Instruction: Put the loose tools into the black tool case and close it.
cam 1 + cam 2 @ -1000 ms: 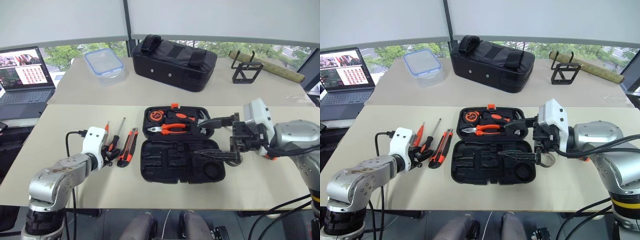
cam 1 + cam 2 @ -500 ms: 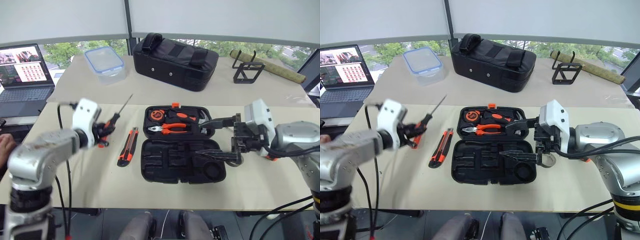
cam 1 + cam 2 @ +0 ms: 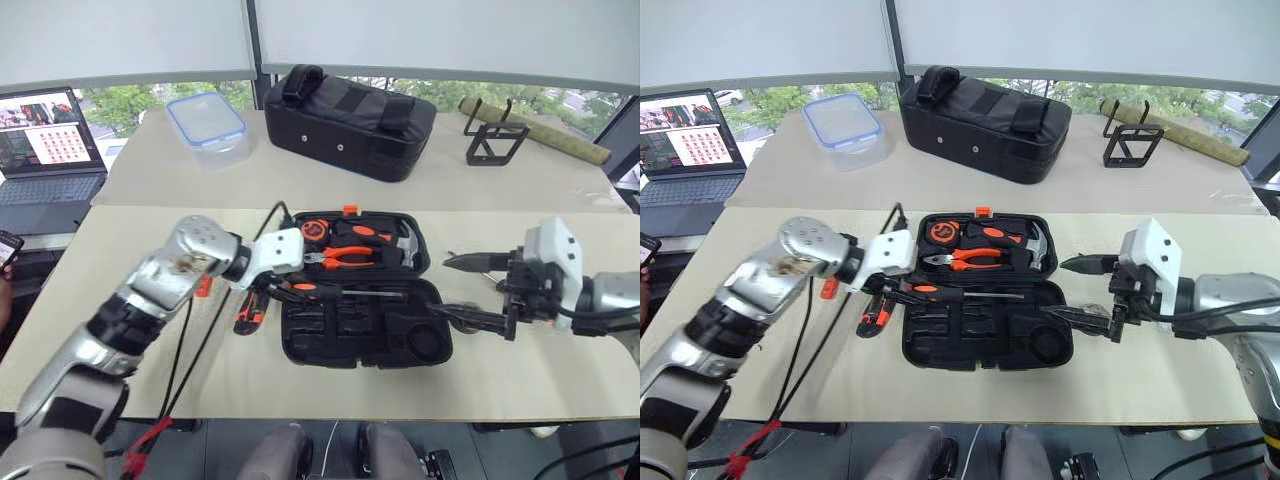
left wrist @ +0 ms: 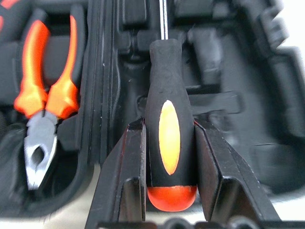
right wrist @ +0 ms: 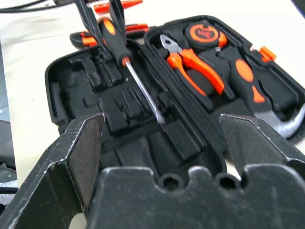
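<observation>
The left gripper (image 4: 167, 143), clamped on the handle of a black-and-orange screwdriver (image 3: 940, 293), had swung in from the table's left side within the past second and held the tool over the near half of the open black tool case (image 3: 985, 340), shaft lying across the moulded slots. The right gripper (image 3: 1080, 290), jaws spread wide and empty, had backed off to the case's right. The utility knife (image 3: 872, 318) and the small orange tester screwdriver (image 3: 205, 287) stayed on the table beside the case, so most of the packing likely remained.
</observation>
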Controlling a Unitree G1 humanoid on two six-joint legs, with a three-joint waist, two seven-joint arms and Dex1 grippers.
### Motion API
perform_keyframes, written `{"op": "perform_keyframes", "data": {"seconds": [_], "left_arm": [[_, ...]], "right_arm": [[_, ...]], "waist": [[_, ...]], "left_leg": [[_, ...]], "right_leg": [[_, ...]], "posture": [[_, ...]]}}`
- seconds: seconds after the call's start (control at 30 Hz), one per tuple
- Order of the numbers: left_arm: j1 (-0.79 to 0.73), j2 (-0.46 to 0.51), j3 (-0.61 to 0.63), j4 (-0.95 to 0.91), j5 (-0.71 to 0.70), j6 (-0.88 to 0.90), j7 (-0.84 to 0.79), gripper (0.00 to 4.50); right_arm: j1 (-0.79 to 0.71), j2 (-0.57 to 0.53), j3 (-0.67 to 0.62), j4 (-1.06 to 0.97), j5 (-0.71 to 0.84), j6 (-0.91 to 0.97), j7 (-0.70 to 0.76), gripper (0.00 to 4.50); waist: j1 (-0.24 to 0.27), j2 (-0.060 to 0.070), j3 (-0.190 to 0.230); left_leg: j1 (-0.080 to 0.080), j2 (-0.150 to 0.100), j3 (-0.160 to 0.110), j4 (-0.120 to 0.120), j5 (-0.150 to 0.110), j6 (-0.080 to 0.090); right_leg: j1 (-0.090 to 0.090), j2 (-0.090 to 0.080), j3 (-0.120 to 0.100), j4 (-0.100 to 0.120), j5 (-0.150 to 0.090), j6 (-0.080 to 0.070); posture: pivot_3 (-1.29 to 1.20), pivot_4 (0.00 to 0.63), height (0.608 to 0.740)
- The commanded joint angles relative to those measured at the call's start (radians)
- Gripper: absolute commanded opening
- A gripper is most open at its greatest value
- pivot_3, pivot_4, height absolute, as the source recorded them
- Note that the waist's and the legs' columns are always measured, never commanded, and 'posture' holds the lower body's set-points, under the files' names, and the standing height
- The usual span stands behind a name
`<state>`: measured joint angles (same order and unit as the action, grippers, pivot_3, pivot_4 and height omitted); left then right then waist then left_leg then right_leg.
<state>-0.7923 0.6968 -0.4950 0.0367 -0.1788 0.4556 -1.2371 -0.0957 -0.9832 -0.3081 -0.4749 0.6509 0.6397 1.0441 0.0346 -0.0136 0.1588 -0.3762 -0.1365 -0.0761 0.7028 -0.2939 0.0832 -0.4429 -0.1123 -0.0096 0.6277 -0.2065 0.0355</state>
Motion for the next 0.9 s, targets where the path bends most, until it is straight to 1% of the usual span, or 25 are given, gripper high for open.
{"op": "perform_keyframes", "data": {"seconds": [0.03,0.17,0.4,0.47,0.5,0.53,0.6,0.7,0.73,0.8,0.9], "left_arm": [[-0.045,-0.037,0.012,0.053,0.051,-0.027,0.008,0.88],[-0.047,-0.07,0.013,0.099,0.092,-0.054,0.012,0.88],[-0.038,-0.105,0.021,0.12,0.109,-0.075,-0.005,0.88],[-0.05,-0.125,0.039,0.131,0.105,-0.057,0.01,1.88],[-0.054,-0.13,0.046,0.131,0.101,-0.048,0.013,2.11],[-0.065,-0.134,0.058,0.129,0.094,-0.037,0.013,2.55],[-0.087,-0.143,0.085,0.121,0.079,-0.009,0.015,3.21],[-0.1,-0.148,0.108,0.094,0.06,0.019,0.006,4.35],[-0.1,-0.148,0.11,0.084,0.055,0.022,-0.001,4.13],[-0.1,-0.15,0.111,0.072,0.051,0.024,-0.014,3.94],[-0.101,-0.164,0.097,0.09,0.066,0.006,-0.013,2.75]], "right_arm": [[0.028,-0.01,-0.076,-0.052,0.022,0.006,-0.018,4.5],[0.055,-0.008,-0.098,-0.065,0.023,0.011,-0.029,4.5],[0.064,-0.007,-0.111,-0.077,0.03,0.02,-0.041,4.5],[0.063,-0.008,-0.111,-0.076,0.03,0.021,-0.043,4.5],[0.065,-0.008,-0.112,-0.077,0.031,0.021,-0.043,4.5],[0.066,-0.009,-0.114,-0.079,0.033,0.022,-0.043,4.5],[0.065,-0.012,-0.117,-0.08,0.04,0.025,-0.041,4.5],[0.069,-0.014,-0.121,-0.083,0.049,0.026,-0.042,4.5],[0.07,-0.014,-0.121,-0.083,0.051,0.025,-0.042,4.5],[0.07,-0.015,-0.121,-0.083,0.055,0.024,-0.043,4.5],[0.067,-0.016,-0.117,-0.08,0.057,0.022,-0.044,4.5]], "waist": [[-0.001,0.0,0.0],[0.002,0.0,0.0],[0.006,0.0,0.0],[0.006,0.0,0.0],[0.007,0.0,0.0],[0.007,0.0,0.0],[0.006,0.0,0.0],[0.006,0.0,0.0],[0.005,0.0,0.0],[0.004,0.0,0.0],[0.004,0.0,0.0]], "left_leg": [[-0.001,0.0,0.0,0.0,0.0,0.0],[-0.005,0.0,0.0,0.003,0.0,0.0],[-0.009,0.0,-0.001,0.01,0.0,0.0],[-0.009,0.0,-0.001,0.01,0.0,0.001],[-0.009,0.0,-0.001,0.01,0.0,0.001],[-0.009,0.0,-0.001,0.01,0.0,0.001],[-0.01,0.0,-0.001,0.011,0.0,0.001],[-0.011,0.0,-0.001,0.012,0.0,0.001],[-0.011,0.0,-0.001,0.012,0.0,0.001],[-0.011,0.0,-0.001,0.011,0.0,0.001],[-0.011,0.0,-0.001,0.012,0.0,0.001]], "right_leg": [[-0.001,0.0,0.0,0.001,0.0,0.0],[-0.004,0.0,0.0,0.002,0.0,0.0],[-0.006,0.0,-0.001,0.004,0.001,0.001],[-0.006,0.0,-0.001,0.004,0.001,0.001],[-0.006,0.0,-0.001,0.004,0.001,0.001],[-0.006,0.0,-0.001,0.004,0.001,0.001],[-0.006,0.0,-0.001,0.004,0.001,0.001],[-0.007,0.0,-0.001,0.005,0.001,0.001],[-0.007,0.0,-0.001,0.005,0.001,0.001],[-0.007,0.0,-0.001,0.005,0.001,0.001],[-0.008,0.0,-0.001,0.005,0.001,0.001]], "posture": [[0.0,0.15,0.722],[0.0,0.15,0.722],[0.0,0.15,0.722],[0.0,0.15,0.722],[0.0,0.15,0.722],[0.0,0.15,0.722],[0.0,0.15,0.722],[0.0,0.15,0.722],[0.0,0.15,0.722],[0.0,0.15,0.722],[0.0,0.15,0.722]]}}
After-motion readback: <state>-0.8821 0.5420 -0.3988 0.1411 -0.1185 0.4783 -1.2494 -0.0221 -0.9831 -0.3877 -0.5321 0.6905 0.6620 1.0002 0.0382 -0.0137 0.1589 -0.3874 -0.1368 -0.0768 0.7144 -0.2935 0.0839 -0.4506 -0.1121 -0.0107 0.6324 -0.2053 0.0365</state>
